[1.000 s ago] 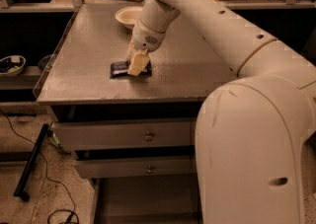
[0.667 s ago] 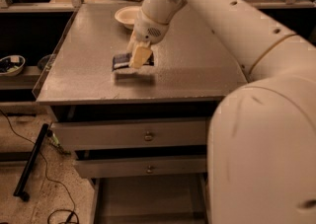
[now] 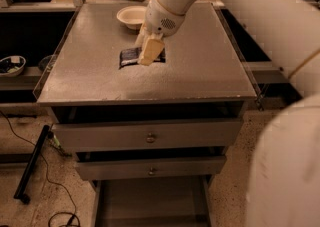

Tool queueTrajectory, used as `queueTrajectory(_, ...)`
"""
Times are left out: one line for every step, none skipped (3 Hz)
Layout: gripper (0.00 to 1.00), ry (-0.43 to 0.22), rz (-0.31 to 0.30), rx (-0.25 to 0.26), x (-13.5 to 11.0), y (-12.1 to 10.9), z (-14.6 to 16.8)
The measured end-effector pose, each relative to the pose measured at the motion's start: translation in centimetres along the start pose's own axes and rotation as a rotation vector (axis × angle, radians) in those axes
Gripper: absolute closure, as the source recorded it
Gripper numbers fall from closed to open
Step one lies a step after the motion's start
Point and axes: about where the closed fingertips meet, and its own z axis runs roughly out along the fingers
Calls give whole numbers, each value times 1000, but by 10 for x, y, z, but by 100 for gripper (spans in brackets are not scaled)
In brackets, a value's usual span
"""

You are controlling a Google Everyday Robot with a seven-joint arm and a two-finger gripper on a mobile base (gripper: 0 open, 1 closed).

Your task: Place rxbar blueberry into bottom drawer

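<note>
The rxbar blueberry [image 3: 130, 57], a dark flat bar, is held in my gripper above the grey cabinet top [image 3: 90, 71]. My gripper [image 3: 149, 51] hangs from the pale arm with its fingers closed on the bar, right of its middle. The part of the bar under the gripper is hidden. The bottom drawer [image 3: 150, 198] is pulled out at the foot of the cabinet and shows a bare grey floor. My arm crosses in from the upper right.
A white bowl [image 3: 132, 17] stands behind the gripper on the cabinet top. Two upper drawers with brass knobs [image 3: 150, 137] are slightly ajar. A black cable and a bar [image 3: 31, 163] lie on the floor at left. A shelf with a bowl [image 3: 11, 65] is far left.
The view is unchanged; only the arm has moved. The gripper holds the bar and has lifted it off the cabinet top.
</note>
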Motion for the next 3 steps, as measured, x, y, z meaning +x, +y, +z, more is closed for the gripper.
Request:
queueTrajectory(100,-3,5,27,3,16,-12)
queueTrajectory(100,-9,15,58,11,35,-22)
queueTrajectory(100,-15,24,81,21,52,-27)
